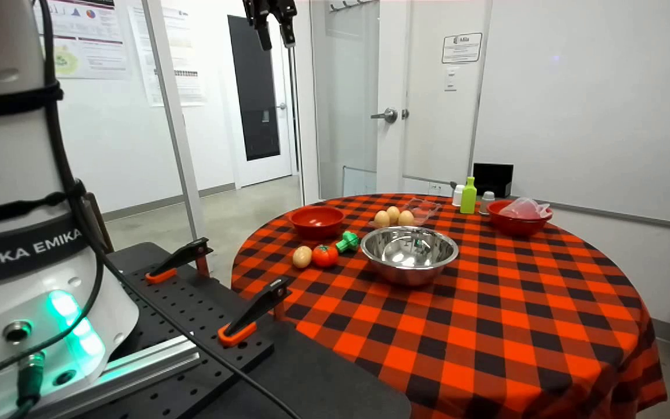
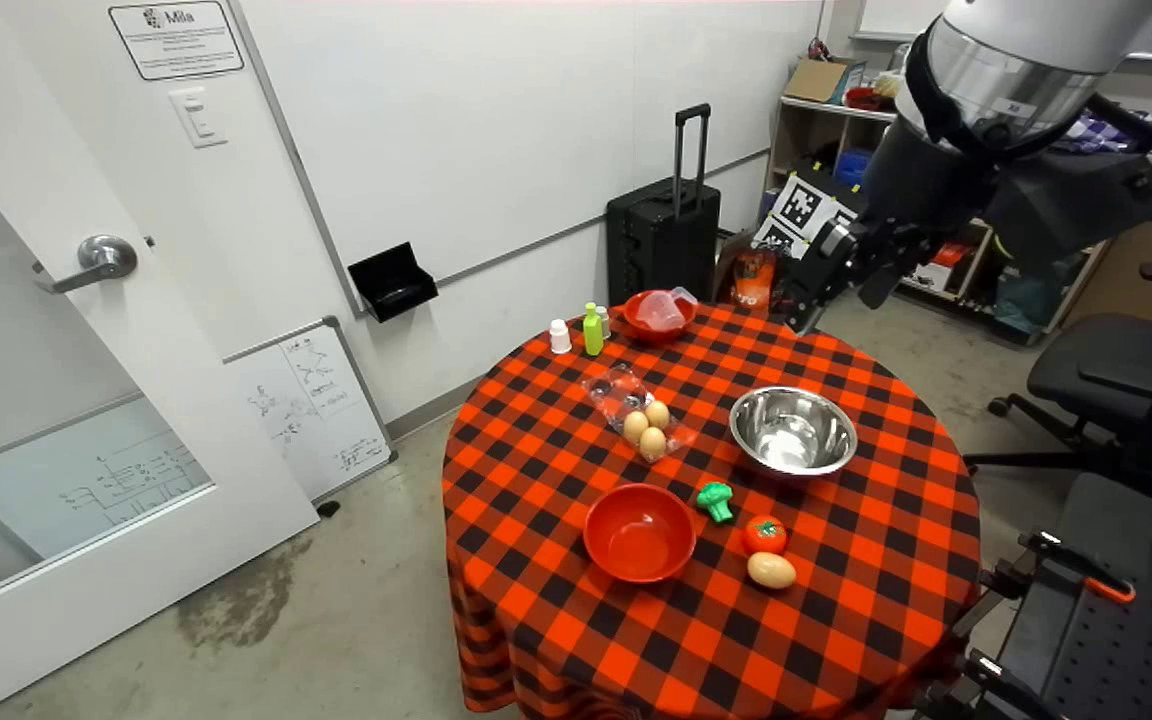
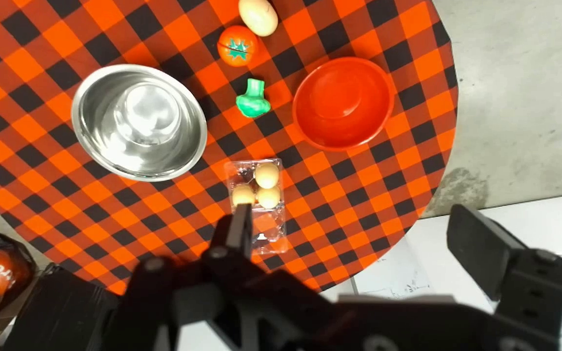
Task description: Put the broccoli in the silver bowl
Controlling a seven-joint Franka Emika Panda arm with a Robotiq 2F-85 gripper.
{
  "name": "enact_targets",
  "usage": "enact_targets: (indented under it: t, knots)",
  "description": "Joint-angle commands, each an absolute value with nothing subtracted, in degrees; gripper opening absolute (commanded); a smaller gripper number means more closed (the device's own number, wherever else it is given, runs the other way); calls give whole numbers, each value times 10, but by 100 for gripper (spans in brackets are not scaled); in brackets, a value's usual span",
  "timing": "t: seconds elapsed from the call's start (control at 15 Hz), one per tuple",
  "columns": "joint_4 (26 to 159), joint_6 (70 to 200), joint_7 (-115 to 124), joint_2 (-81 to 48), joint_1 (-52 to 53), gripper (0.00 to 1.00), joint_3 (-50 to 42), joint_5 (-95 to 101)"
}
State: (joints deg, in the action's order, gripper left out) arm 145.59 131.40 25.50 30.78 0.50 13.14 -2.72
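Note:
The green toy broccoli [image 1: 348,241] lies on the checked cloth in both exterior views [image 2: 715,501], beside the tomato and between the red bowl and the silver bowl. In the wrist view the broccoli [image 3: 253,100] lies with its stem toward the tomato. The shiny silver bowl [image 1: 409,274] stands upright and looks empty, also in an exterior view [image 2: 758,425] and at the left of the wrist view [image 3: 96,139]. My gripper [image 1: 277,45] is high above the table, also in an exterior view [image 2: 836,312]. In the wrist view its fingers [image 3: 351,209] are wide apart with nothing between them.
A tomato [image 2: 765,536] and an egg [image 2: 771,571] lie near the broccoli. A red bowl [image 2: 639,540] stands close by. A clear carton [image 3: 273,229] holds three eggs. A green bottle [image 1: 468,196], white shakers [image 2: 560,337] and another red bowl [image 1: 518,224] stand farther off.

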Motion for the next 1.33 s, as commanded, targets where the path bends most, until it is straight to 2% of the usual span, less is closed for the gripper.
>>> enact_targets:
  t: [0.0, 0.67, 1.27]
  knots:
    - [1470, 1353, 284, 272, -10, 100, 134, -13]
    - [1481, 1524, 269, 39, 1, 100, 104, -41]
    - [1396, 1615, 276, -192, 46, 100, 28, 3]
